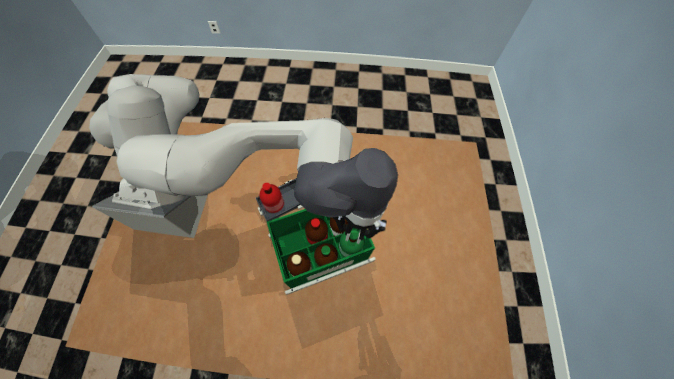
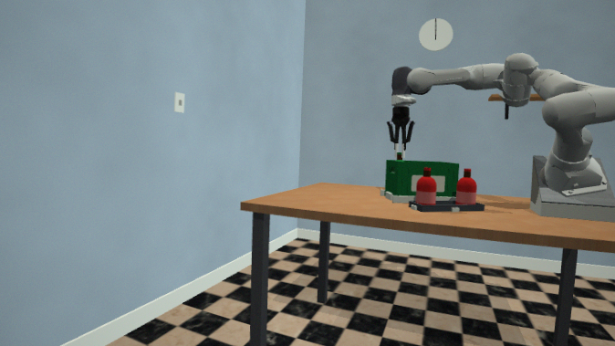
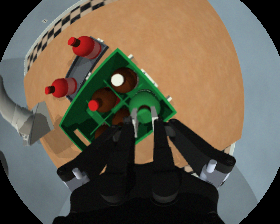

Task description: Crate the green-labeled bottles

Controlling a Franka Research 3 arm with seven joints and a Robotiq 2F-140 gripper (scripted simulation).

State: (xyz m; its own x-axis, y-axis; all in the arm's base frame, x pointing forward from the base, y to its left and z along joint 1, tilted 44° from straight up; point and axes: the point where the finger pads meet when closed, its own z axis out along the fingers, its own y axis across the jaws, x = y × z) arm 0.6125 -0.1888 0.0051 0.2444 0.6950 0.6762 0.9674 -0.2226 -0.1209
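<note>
The green crate (image 1: 320, 249) stands on the wooden table; it also shows in the exterior view (image 2: 421, 178) and in the wrist view (image 3: 118, 103). My gripper (image 2: 400, 147) is straight above its front right corner cell, shut on the neck of a green-labeled bottle (image 1: 353, 242), which sits low in that cell (image 3: 144, 113). Only the bottle's cap (image 2: 400, 156) rises over the crate's rim. Brown bottles with a red cap (image 1: 316, 228), a green cap (image 1: 326, 253) and a cream cap (image 1: 298, 262) stand in other cells. The back cell at the crate's left side (image 1: 286, 234) looks empty.
A dark tray (image 2: 446, 206) lies beside the crate with two red bottles upright on it (image 2: 426, 187) (image 2: 466, 187). One of them shows in the top view (image 1: 271, 197); my arm hides the other. The robot base (image 1: 150, 204) stands at the table's left.
</note>
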